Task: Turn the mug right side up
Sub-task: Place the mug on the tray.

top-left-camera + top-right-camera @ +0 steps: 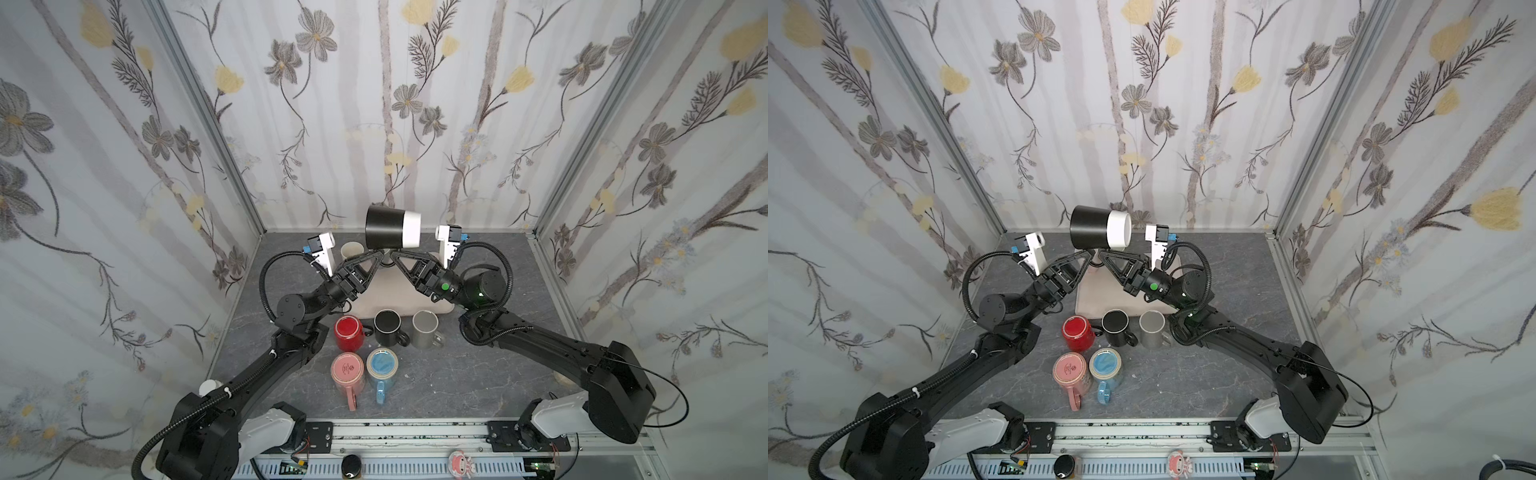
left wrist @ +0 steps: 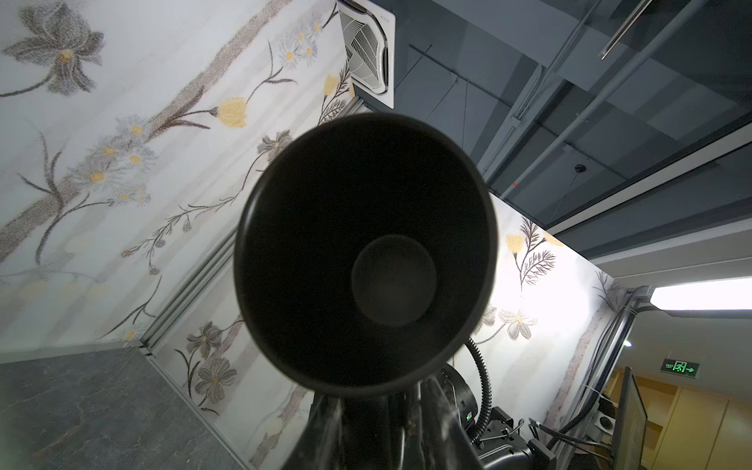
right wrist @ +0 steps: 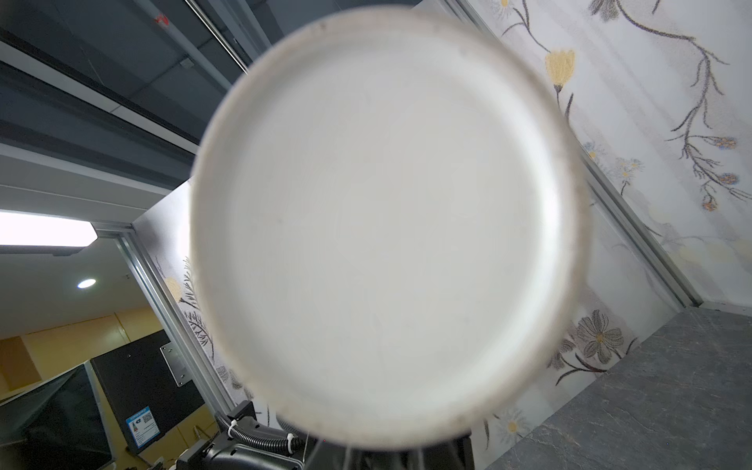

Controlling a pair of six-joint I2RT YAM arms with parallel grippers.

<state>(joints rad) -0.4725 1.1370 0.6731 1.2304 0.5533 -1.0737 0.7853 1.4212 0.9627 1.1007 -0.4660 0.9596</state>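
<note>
Pink mug (image 1: 348, 372) and blue mug (image 1: 381, 365) stand bottom-up at the counter's (image 1: 478, 374) middle. Beyond, near the far edge, right tool (image 1: 392, 254) is closed on the black-white mug (image 1: 390, 227), in the air, lying sideways. Left tool (image 1: 376, 252) is at its handle, grip unclear.

Grey stone-look bench (image 1: 457, 382), beige mat (image 1: 386, 295) at the back, cream mug (image 1: 351, 250) by the mat's far left corner. In front of the mat, a row: red mug (image 1: 349, 332), black mug (image 1: 387, 326), grey mug (image 1: 424, 328). Nearer the camera, pink mug (image 1: 348, 370) just beside blue mug (image 1: 381, 365); floral wallpaper (image 1: 124, 166) on the walls.
</note>
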